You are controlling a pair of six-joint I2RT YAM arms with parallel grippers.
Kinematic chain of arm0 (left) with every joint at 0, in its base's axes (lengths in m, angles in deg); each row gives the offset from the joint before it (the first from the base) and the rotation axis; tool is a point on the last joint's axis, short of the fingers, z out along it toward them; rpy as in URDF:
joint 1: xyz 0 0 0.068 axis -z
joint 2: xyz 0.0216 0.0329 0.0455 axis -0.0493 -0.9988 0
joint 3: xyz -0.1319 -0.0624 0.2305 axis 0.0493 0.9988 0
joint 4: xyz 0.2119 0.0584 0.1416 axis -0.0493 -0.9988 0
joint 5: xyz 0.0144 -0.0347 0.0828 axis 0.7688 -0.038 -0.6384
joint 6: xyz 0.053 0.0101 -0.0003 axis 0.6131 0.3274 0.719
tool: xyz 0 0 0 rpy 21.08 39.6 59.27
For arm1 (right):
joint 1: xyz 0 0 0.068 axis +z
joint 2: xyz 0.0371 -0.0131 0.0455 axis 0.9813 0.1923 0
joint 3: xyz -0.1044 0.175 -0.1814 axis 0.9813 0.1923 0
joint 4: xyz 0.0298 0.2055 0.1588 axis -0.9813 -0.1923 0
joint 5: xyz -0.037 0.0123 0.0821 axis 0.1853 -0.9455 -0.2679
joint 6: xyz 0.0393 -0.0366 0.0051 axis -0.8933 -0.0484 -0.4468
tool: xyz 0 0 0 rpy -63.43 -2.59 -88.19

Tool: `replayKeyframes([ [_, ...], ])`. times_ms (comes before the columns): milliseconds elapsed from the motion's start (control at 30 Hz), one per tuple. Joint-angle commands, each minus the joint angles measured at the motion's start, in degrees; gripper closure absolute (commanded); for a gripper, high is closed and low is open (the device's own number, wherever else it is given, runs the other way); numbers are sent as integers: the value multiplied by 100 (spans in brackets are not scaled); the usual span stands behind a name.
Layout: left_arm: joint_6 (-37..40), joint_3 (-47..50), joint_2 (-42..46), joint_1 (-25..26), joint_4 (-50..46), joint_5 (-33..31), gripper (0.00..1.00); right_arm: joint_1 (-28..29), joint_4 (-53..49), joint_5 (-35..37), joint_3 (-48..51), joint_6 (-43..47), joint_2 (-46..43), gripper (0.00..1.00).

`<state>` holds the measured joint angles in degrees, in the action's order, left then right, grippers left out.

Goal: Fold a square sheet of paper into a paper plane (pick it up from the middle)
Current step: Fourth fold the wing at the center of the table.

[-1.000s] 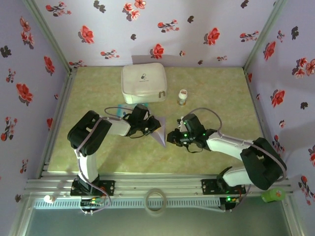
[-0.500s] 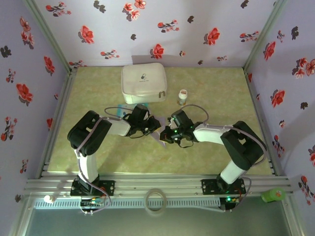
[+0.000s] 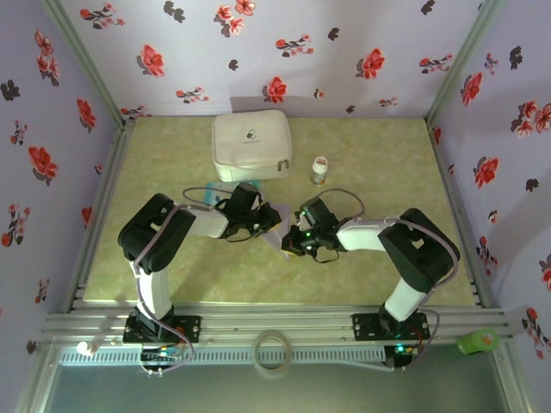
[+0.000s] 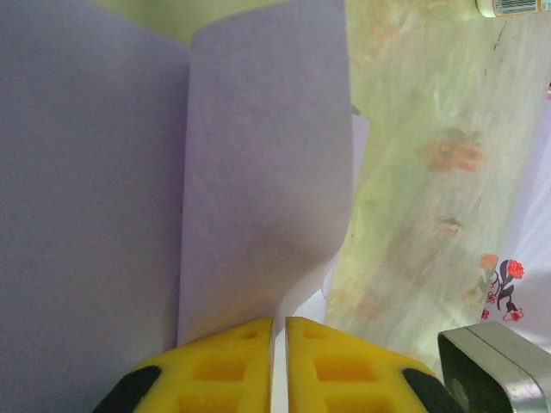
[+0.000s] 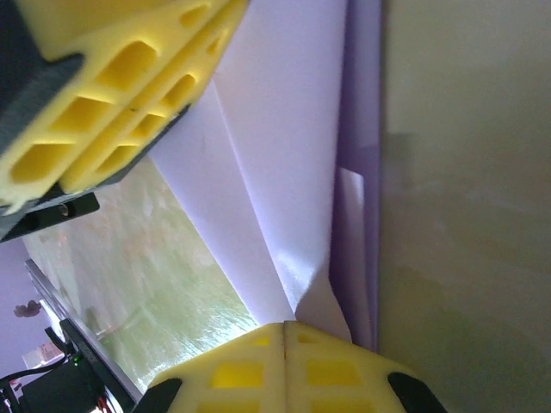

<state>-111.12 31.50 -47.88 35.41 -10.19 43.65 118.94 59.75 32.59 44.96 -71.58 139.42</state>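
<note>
The lavender sheet of paper (image 3: 278, 236), partly folded with creases, is held on the table between both arms at mid-table. My left gripper (image 3: 263, 224) is shut on its edge; in the left wrist view the yellow fingertips (image 4: 279, 323) pinch the paper (image 4: 258, 172), which curves away above them. My right gripper (image 3: 291, 242) is shut on the opposite lower edge. In the right wrist view its jaws (image 5: 285, 325) meet over a folded corner of the paper (image 5: 284, 155), and the left gripper's yellow fingers (image 5: 112, 86) clamp the sheet at upper left.
A white zip case (image 3: 251, 144) lies at the back of the green table (image 3: 379, 163), with a small bottle (image 3: 319, 170) to its right. A teal packet (image 3: 217, 193) peeks out under the left arm. A tape ring (image 3: 273, 351) rests on the front rail.
My right gripper has moved down and slightly left at the paper and shut on its lower edge. The left gripper has kept its hold and place.
</note>
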Motion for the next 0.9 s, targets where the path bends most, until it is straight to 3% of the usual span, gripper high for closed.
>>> replayKeyframes([
  [0,49,96,-165,-36,-197,-110,87,14,146,69,191,-102,-25,95],
  [667,-53,198,-161,-60,-129,-163,87,224,16,120,1215,-173,-768,96],
  [867,-73,216,-162,-62,-87,-171,87,229,-541,120,1193,90,-1049,96],
])
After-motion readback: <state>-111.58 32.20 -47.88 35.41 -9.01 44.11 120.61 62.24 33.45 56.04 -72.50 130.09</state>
